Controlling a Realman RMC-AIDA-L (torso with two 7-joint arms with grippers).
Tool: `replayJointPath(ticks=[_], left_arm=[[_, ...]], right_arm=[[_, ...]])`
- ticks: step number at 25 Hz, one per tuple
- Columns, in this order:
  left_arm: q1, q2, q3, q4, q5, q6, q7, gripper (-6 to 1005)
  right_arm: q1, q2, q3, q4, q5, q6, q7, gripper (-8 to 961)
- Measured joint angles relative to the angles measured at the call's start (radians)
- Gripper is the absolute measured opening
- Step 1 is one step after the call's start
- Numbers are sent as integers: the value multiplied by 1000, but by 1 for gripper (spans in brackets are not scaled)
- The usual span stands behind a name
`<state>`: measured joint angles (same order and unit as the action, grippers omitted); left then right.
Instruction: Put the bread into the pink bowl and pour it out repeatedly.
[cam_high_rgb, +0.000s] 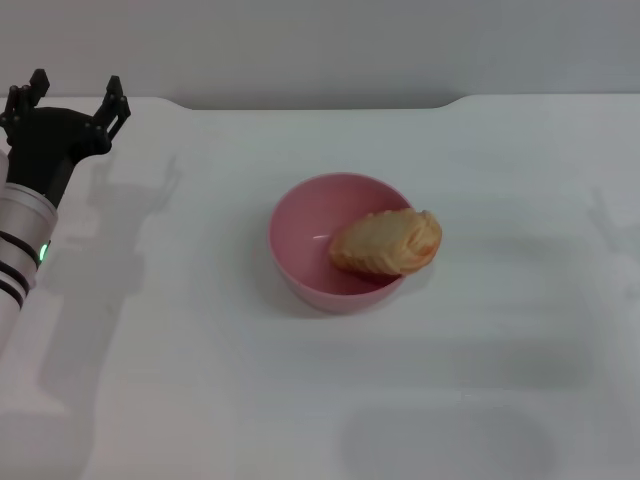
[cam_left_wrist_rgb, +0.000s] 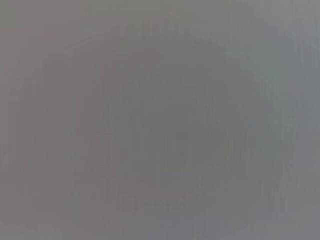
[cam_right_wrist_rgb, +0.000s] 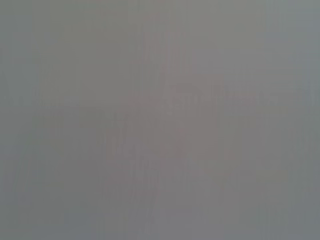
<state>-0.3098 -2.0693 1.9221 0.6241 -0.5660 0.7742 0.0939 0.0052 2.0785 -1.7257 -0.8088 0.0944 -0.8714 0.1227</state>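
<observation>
Here, a plain white table (cam_high_rgb: 200, 400) against a pale wall. Both wrist views blank grey, nothing legible. Centred: pink bowl (cam_high_rgb: 310, 262), bread (cam_high_rgb: 387, 244) leaning inside over its right rim. Far left of bowl: left gripper (cam_high_rgb: 75, 95), fingers spread, empty. Right gripper unseen.

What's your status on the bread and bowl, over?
Left gripper open, empty, far left of the table. Right gripper not in view. Bread in pink bowl, leaning on its right rim. Nothing in the way.
</observation>
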Motion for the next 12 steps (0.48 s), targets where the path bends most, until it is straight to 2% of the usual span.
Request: replayJointPath(ticks=[12], left_arm=[[7, 0, 1, 6, 0, -6, 0, 866]], right_arm=[[4, 0, -2, -1, 5, 0, 0, 817]])
